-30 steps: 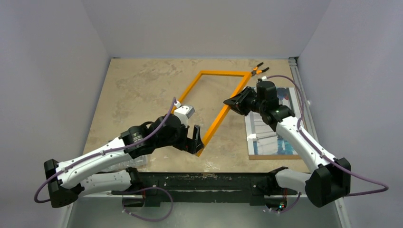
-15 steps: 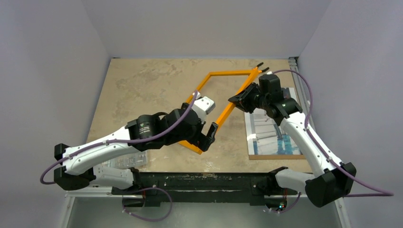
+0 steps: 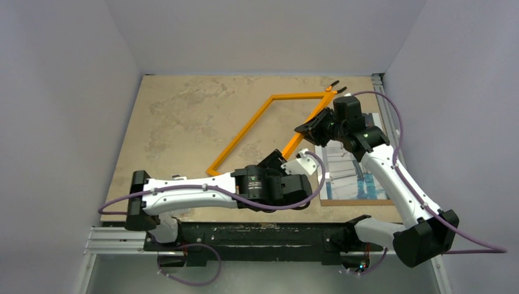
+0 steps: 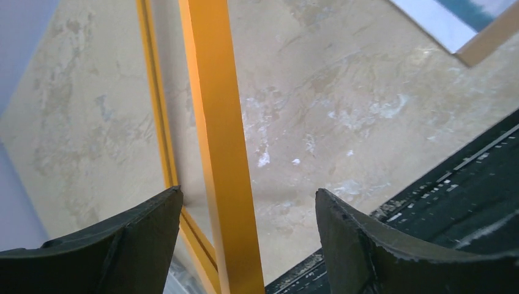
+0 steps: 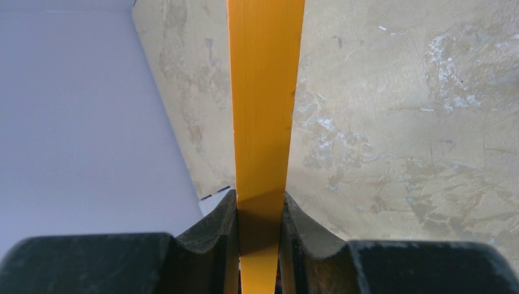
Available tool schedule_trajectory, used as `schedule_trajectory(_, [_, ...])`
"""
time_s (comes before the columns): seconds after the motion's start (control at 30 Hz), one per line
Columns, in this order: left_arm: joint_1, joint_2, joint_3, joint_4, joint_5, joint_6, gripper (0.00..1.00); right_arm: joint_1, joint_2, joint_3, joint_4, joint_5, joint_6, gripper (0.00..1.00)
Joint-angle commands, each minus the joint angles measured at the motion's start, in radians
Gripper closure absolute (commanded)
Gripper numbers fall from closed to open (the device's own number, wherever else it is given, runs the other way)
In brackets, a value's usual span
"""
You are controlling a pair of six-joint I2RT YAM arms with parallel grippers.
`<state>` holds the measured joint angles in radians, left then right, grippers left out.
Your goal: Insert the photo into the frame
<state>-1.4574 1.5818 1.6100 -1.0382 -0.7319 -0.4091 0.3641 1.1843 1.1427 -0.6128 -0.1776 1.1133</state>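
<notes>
My right jaws pinch the right rail of the thin orange rectangular picture frame, which slants across the middle of the top view over the beige stone-patterned counter. My left jaws stand spread either side of that rail without touching it. The glossy blue-white photo print lies flat at lower right.

Left arm and right arm: white shells, black joints and bases, loose purple cables, matte black curved jaws.

The left gripper has apparently let go of the frame and swung right along it.
</notes>
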Motion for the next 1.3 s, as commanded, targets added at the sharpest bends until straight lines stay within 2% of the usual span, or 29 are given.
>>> schedule_trajectory(0.0, [-0.014,0.082,0.089,-0.142,-0.196,-0.041,0.24,0.004,-0.028,0.022,0.008,0.016,-0.032,1.00])
schedule_trajectory(0.27, [-0.020,0.185,0.184,-0.294,-0.296,-0.131,0.41,0.003,-0.032,-0.017,0.032,0.001,-0.022,1.00])
schedule_trajectory(0.37, [-0.019,0.199,0.184,-0.298,-0.292,-0.129,0.53,0.003,-0.034,-0.031,0.043,-0.006,-0.019,1.00])
schedule_trajectory(0.53, [-0.020,0.230,0.200,-0.336,-0.312,-0.148,0.81,0.003,-0.038,-0.041,0.055,-0.017,-0.023,1.00])
schedule_trajectory(0.63, [-0.020,0.240,0.221,-0.363,-0.321,-0.153,0.94,0.004,-0.042,-0.048,0.080,-0.033,-0.033,1.00])
schedule_trajectory(0.73, [-0.018,0.240,0.235,-0.380,-0.334,-0.157,1.00,0.004,-0.048,-0.052,0.115,-0.055,-0.062,0.97])
schedule_trajectory(0.8, [-0.018,0.236,0.239,-0.377,-0.336,-0.145,1.00,0.003,-0.055,-0.059,0.131,-0.060,-0.074,0.95])
schedule_trajectory(0.83, [-0.017,0.236,0.244,-0.376,-0.337,-0.138,1.00,0.003,-0.061,-0.063,0.136,-0.060,-0.079,0.84])
schedule_trajectory(1.03, [0.004,0.207,0.270,-0.358,-0.286,-0.101,1.00,0.004,-0.093,-0.075,0.132,-0.050,-0.114,0.33])
schedule_trajectory(1.13, [0.019,0.178,0.261,-0.323,-0.234,-0.068,1.00,0.004,-0.121,-0.073,0.117,-0.046,-0.124,0.18])
schedule_trajectory(1.27, [0.044,0.141,0.261,-0.301,-0.167,-0.045,1.00,0.004,-0.166,-0.045,0.060,0.003,-0.152,0.07])
